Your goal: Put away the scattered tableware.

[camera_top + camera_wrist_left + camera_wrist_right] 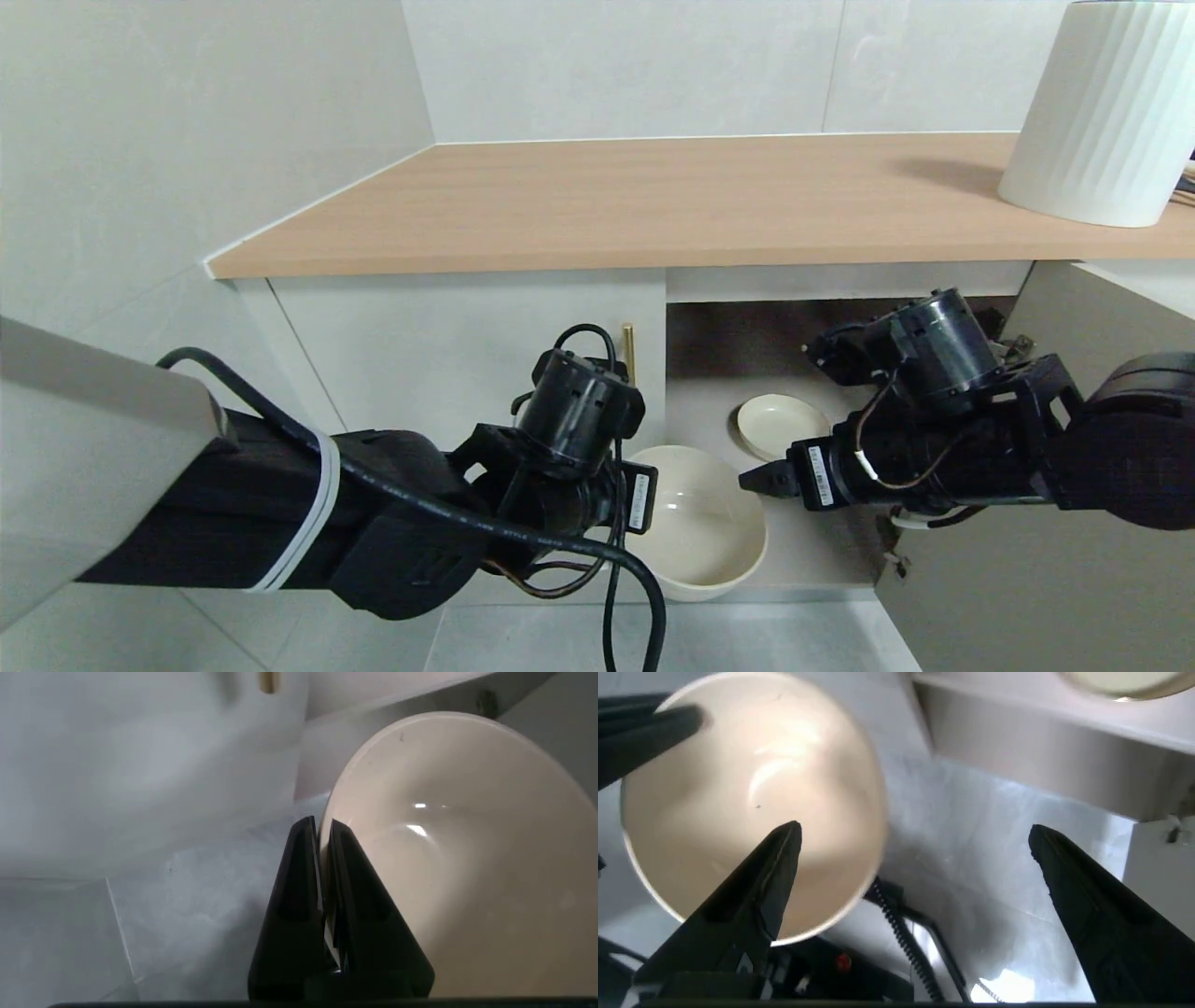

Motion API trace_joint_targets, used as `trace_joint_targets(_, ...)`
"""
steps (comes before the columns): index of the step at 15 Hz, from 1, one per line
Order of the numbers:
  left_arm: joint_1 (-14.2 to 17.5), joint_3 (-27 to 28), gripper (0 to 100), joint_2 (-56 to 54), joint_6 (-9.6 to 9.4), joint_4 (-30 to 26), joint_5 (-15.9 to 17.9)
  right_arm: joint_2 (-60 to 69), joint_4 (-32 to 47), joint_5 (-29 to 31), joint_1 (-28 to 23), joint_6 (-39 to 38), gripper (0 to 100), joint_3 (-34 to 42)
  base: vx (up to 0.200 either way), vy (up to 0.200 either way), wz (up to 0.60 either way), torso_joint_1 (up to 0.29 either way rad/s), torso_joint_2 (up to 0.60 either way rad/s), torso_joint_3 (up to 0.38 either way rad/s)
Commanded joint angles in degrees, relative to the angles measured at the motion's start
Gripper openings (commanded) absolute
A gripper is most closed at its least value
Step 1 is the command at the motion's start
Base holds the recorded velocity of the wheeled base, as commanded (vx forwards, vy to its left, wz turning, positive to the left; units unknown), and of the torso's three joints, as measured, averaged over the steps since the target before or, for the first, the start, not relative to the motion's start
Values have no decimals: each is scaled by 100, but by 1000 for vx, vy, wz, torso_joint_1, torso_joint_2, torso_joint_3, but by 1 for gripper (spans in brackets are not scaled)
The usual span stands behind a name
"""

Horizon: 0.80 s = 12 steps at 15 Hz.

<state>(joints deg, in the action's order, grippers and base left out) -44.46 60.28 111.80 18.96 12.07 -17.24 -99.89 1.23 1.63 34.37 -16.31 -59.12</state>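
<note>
Since the left gripper (322, 826) has its fingers pinched together on the near rim of the bowl (700, 532), one finger inside the wall and one outside, I read this as a rim-pinch carry: only a thin edge is on offer, so that's what gets clamped. The bowl hangs mouth-up, tilted a little, at the open mouth of the lower cabinet (812, 551), roughly over its front lip. I can't tell if the base touches the shelf. From the right wrist view it looks to be out over the floor tiles, so I judge it not yet set down. The right gripper (915, 833) sits just beside the bowl's right side with fingers wide apart and nothing in them. My guess is it's moving in to grip the bowl's right rim and take the bowl over from the left gripper. A small plate (782, 425) already lies flat at the back of the cabinet floor, which leaves the front area as the obvious drop spot. The right-hand door (1027, 579) is swung open. The left door (467, 355) is shut, its brass handle (628, 350) close above the left wrist, so watch clearance there. On the countertop (653, 205) a white ribbed container (1102, 112) stands well apart from the work. Main risk: a one-sided pinch lets the bowl pivot, so move it inward slowly and lower it before release.
</note>
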Motion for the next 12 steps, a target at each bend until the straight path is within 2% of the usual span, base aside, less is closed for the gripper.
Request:
trace_joint_targets(1,-89,-25,0,26,3,15,-43,-303,-9,4,88,-12,100,6,0,0,0,0,0,0)
trace_joint_targets(9,-168,-34,0,-53,73,24,-60,-795,-70,4,88,-197,100,-99,0,0,0,0,0,0)
trace_joint_targets(10,-168,-34,0,-53,73,24,-60,-839,-70,4,97,-206,0,-117,0,0,0,0,0,0)
trace_joint_targets(12,-168,-34,0,-35,73,24,-60,-839,-141,4,97,-215,0,-90,0,0,0,0,0,0)
